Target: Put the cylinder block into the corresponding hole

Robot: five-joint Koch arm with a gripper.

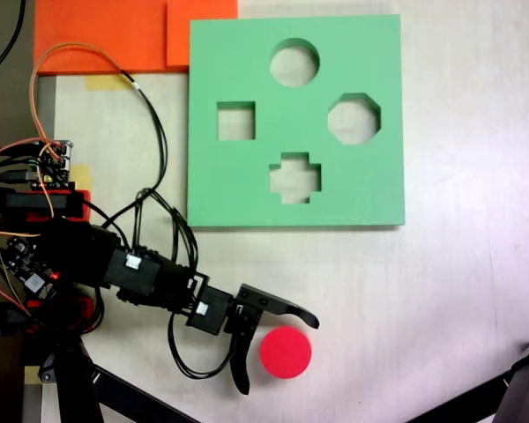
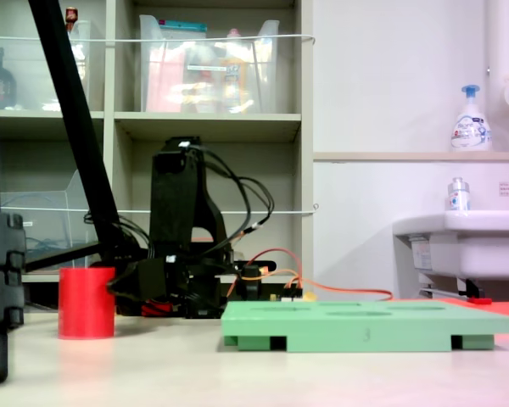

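The red cylinder block stands upright on the pale table, near the first exterior view's bottom edge. My gripper is open, one black finger curving over the block's top side and the other reaching down past its left. The block sits in the mouth of the jaws, and I cannot tell whether they touch it. The green foam board lies flat farther up, with the circular hole near its far edge. In the second exterior view the cylinder block stands left of the board, with the arm behind it.
The board also has a square cut-out, an octagonal one and a cross-shaped one. Orange foam sheets lie at the top left. Cables and circuit boards crowd the left edge. Black tripod legs cross the bottom corners.
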